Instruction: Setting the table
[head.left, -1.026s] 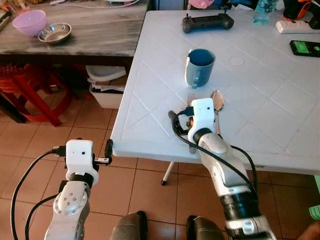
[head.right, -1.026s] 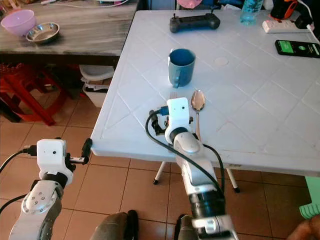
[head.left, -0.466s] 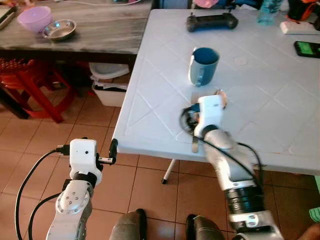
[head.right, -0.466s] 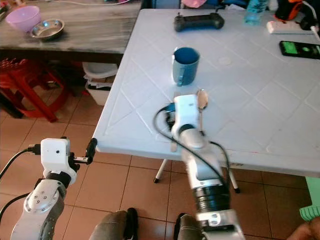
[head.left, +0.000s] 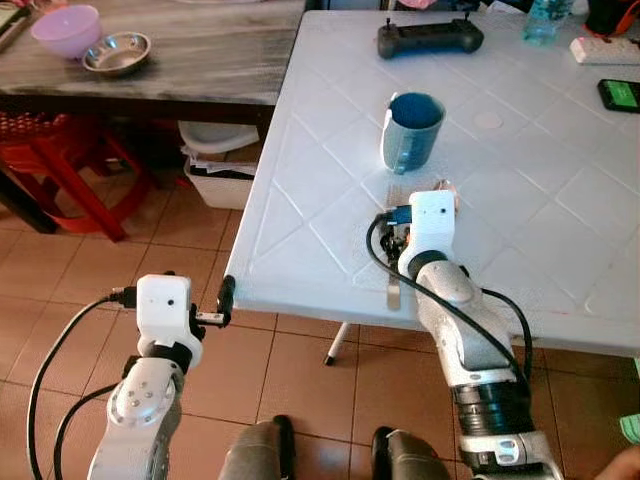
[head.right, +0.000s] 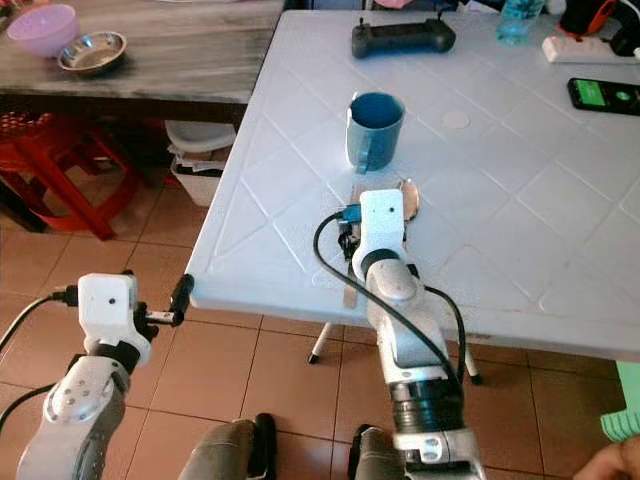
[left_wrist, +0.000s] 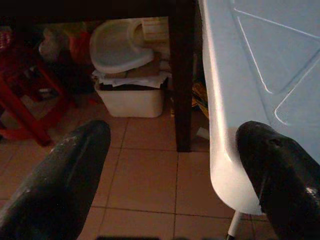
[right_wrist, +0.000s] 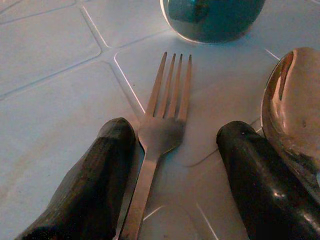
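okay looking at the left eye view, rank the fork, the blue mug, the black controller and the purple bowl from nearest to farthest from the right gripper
1. Fork, lying between the right gripper's open fingers.
2. Blue mug, just beyond the fork.
3. Black controller, at the table's far edge.
4. Purple bowl, on the wooden table, far left.

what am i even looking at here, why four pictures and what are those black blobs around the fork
A humanoid robot is setting a table. Two pictures come from the two eyes of a camera on its head, looking down; the other two come from cameras on its wrists.

The black blobs are the right gripper's two fingers, seen from that wrist. They are spread open on either side of a fork that lies flat on the white table. Nothing is gripped. A spoon lies beside the fork, and a blue mug stands just beyond them.

The left gripper hangs open below the table's corner, holding nothing.

Farther back on the table lie a black controller and a phone. A wooden table to the left carries a pink bowl and a steel bowl.
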